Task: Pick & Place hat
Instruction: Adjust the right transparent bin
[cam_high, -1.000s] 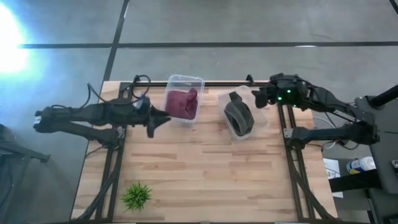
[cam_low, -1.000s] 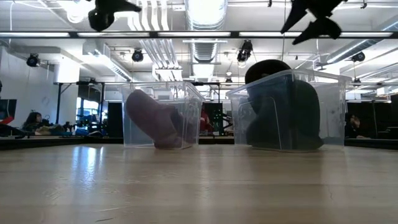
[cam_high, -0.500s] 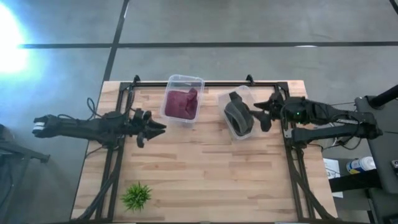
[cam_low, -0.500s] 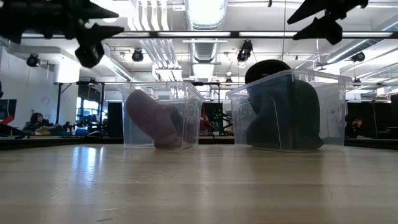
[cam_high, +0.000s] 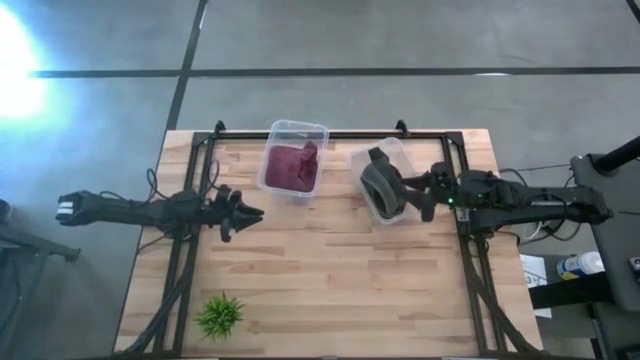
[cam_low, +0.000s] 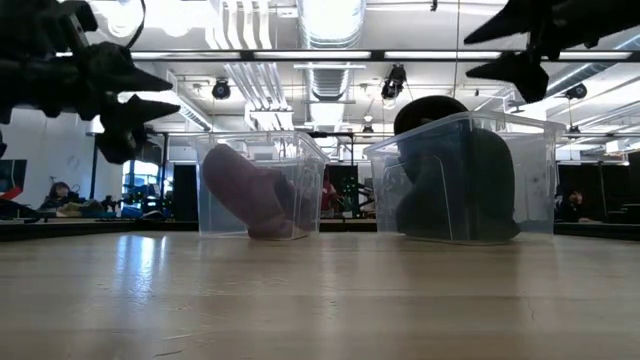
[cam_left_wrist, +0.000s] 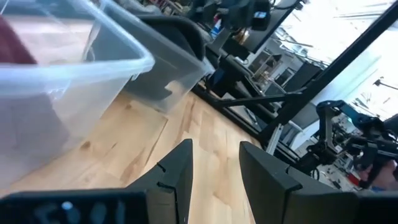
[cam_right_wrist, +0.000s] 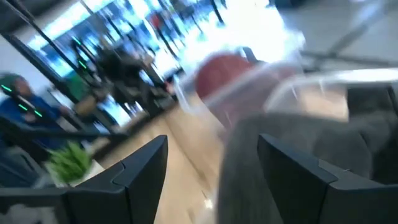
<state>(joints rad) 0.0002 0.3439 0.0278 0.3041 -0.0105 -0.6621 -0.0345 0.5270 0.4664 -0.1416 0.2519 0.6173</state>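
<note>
Left gripper (cam_high: 243, 213) fingers apart, empty, over table (cam_high: 330, 290) left side. Maroon hat (cam_high: 291, 165) inside left clear bin (cam_high: 296, 131). Dark hat (cam_high: 384, 189) in right bin (cam_high: 364, 157). Right gripper (cam_high: 418, 188) spread, beside dark hat.

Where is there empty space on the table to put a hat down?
The bare wood between the small plant and the two bins is free. It is crowded at the far edge: red-hat bin, dark-hat bin.

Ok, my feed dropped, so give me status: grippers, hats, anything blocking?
Left gripper open, empty, beside maroon hat's bin. Right gripper open, empty, at dark hat in its bin. Nothing blocking.
</note>
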